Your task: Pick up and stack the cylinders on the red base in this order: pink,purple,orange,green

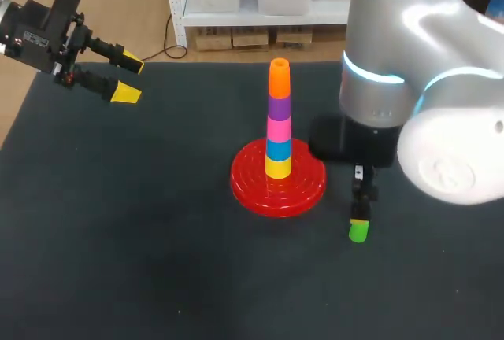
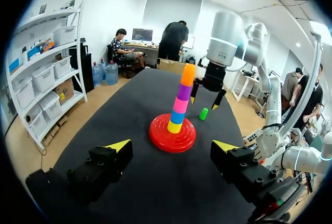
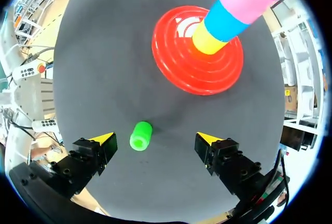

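Right wrist view: the green cylinder (image 3: 140,136) lies between the right arm's wide-apart jaws, nearer one, touching neither.

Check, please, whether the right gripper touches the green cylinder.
Apart: the right wrist view shows bare mat between the green cylinder and the open fingers of the right gripper.

A robotics lab — left arm (image 1: 35,29) and right arm (image 1: 402,41) at a dark test table (image 1: 118,238).
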`<state>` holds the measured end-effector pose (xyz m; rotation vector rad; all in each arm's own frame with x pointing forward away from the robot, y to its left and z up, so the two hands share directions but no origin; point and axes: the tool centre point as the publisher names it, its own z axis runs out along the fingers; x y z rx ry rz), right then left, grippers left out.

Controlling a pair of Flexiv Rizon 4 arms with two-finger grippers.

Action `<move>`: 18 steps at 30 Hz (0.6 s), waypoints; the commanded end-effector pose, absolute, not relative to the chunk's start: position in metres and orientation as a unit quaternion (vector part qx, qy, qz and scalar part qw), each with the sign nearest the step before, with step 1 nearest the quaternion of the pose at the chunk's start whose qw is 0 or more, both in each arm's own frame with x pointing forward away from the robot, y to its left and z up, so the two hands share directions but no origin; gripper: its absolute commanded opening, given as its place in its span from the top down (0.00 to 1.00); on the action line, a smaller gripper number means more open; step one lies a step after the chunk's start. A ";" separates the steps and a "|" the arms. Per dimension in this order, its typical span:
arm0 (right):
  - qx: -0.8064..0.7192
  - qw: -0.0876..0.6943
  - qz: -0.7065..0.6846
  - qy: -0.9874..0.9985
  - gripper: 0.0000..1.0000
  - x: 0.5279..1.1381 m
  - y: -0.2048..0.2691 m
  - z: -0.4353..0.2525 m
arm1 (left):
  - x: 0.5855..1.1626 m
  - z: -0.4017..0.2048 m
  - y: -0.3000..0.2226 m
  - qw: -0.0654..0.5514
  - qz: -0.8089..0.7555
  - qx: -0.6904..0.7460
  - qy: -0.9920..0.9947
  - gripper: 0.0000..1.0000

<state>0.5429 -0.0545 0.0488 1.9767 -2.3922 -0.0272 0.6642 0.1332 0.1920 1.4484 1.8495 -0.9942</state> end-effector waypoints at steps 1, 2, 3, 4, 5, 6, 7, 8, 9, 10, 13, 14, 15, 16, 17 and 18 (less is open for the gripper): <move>0.635 0.020 -0.015 -0.772 0.00 0.542 -0.056 0.040 | 0.663 0.191 0.134 0.294 -0.373 0.543 0.692 0.00; 0.633 0.023 -0.017 -0.773 0.00 0.541 -0.056 0.038 | 0.663 0.191 0.134 0.294 -0.373 0.543 0.692 0.00; 0.633 0.026 -0.019 -0.774 0.00 0.541 -0.056 0.037 | 0.663 0.191 0.134 0.294 -0.373 0.543 0.692 0.00; 0.632 0.030 -0.019 -0.774 0.00 0.541 -0.056 0.035 | 0.663 0.191 0.134 0.294 -0.373 0.543 0.692 0.00; 0.630 0.036 -0.023 -0.775 0.00 0.540 -0.056 0.033 | 0.663 0.191 0.134 0.294 -0.373 0.543 0.692 0.00; 0.629 0.038 -0.026 -0.776 0.00 0.540 -0.056 0.031 | 0.663 0.191 0.134 0.294 -0.373 0.543 0.692 0.00; 0.629 0.041 -0.027 -0.776 0.00 0.539 -0.056 0.030 | 0.663 0.191 0.134 0.294 -0.373 0.543 0.692 0.00; 0.628 0.042 -0.028 -0.777 0.00 0.539 -0.057 0.029 | 0.663 0.191 0.134 0.294 -0.373 0.543 0.692 0.00; 0.626 0.044 -0.030 -0.778 0.00 0.539 -0.057 0.028 | 0.663 0.191 0.134 0.294 -0.373 0.543 0.692 0.00; 0.626 0.045 -0.030 -0.778 0.00 0.539 -0.057 0.027 | 0.663 0.191 0.134 0.294 -0.373 0.543 0.692 0.00; 0.625 0.046 -0.031 -0.779 0.13 0.539 -0.057 0.027 | 0.663 0.191 0.134 0.294 -0.373 0.543 0.692 0.00; 0.624 0.046 -0.033 -0.780 0.18 0.539 -0.057 0.027 | 0.663 0.191 0.134 0.294 -0.373 0.543 0.692 0.00; 0.623 0.046 -0.033 -0.780 0.24 0.539 -0.057 0.027 | 0.663 0.191 0.134 0.294 -0.373 0.543 0.692 0.00; 0.622 0.047 -0.034 -0.781 0.30 0.539 -0.058 0.027 | 0.663 0.191 0.134 0.294 -0.373 0.543 0.692 0.00; 0.621 0.047 -0.034 -0.782 0.37 0.540 -0.058 0.026 | 0.663 0.191 0.134 0.294 -0.373 0.543 0.692 0.00; 0.621 0.047 -0.035 -0.782 0.45 0.540 -0.059 0.026 | 0.663 0.191 0.134 0.294 -0.373 0.543 0.692 0.00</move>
